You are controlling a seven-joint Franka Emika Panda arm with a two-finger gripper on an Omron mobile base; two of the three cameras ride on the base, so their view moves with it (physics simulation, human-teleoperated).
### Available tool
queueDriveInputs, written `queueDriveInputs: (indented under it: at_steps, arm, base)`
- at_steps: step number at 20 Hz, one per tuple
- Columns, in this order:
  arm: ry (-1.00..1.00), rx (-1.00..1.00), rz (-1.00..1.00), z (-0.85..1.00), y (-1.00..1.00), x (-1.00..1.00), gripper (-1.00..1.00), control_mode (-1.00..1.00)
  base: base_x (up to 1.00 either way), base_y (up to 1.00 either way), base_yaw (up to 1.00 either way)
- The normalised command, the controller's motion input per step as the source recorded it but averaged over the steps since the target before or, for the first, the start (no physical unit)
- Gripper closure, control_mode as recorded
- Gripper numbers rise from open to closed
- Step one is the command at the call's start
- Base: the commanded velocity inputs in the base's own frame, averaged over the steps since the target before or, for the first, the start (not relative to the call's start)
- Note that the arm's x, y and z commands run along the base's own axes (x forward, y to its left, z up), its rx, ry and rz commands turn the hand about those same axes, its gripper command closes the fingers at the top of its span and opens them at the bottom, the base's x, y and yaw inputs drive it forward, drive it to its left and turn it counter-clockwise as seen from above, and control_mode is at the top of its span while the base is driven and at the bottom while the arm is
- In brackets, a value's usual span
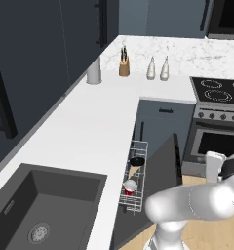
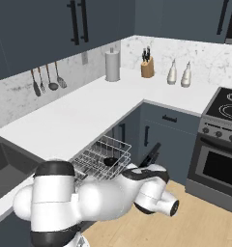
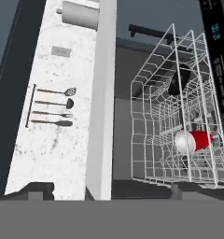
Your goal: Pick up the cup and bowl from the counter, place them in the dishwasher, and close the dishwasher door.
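The red cup (image 1: pixel 130 187) stands upright in the dishwasher's white wire rack (image 1: pixel 142 146), which is pulled out below the counter (image 1: pixel 89 127). The black bowl (image 1: pixel 137 161) rests in the same rack, farther back. In the hand view the cup (image 3: pixel 198 141) is at lower right and the bowl (image 3: pixel 179 81) above it, both behind the rack wires (image 3: pixel 151 116). The dishwasher door (image 1: pixel 160 171) hangs open, a dark panel beside the rack. My gripper (image 3: pixel 109 190) is open, its tips wide apart, nothing between them, and it stands off from the rack's side.
A dark sink (image 1: pixel 50 205) is sunk into the counter at lower left. The steel oven (image 1: pixel 216 132) stands right of the door. A grey canister (image 1: pixel 93 71), knife block (image 1: pixel 124 66) and two bottles (image 1: pixel 158 68) stand in the far corner. Utensils (image 2: pixel 45 82) hang on the backsplash.
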Motion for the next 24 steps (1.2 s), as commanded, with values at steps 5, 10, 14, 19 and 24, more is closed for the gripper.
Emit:
queueDriveInputs:
  at_steps: [5,10,14,19,24]
  arm:
    - [0.04,0.39,0.1,-0.29,-0.17,0.0,-1.0,-1.0]
    - [0.0,0.32,0.12,-0.36,-0.19,0.01,-1.0,-1.0]
    - [0.0,0.18,0.07,-0.66,-0.14,0.03,-1.0,-1.0]
    - [0.05,0.02,0.01,-0.69,-0.02,0.49,-1.0,-1.0]
    - [0.03,0.07,0.03,-0.47,-0.22,0.44,-1.0,-1.0]
  base:
    - [0.0,0.0,0.0]
    - [0.0,0.0,0.0]
    - [0.0,0.0,0.0]
    - [0.0,0.0,0.0]
    - [0.0,0.0,0.0]
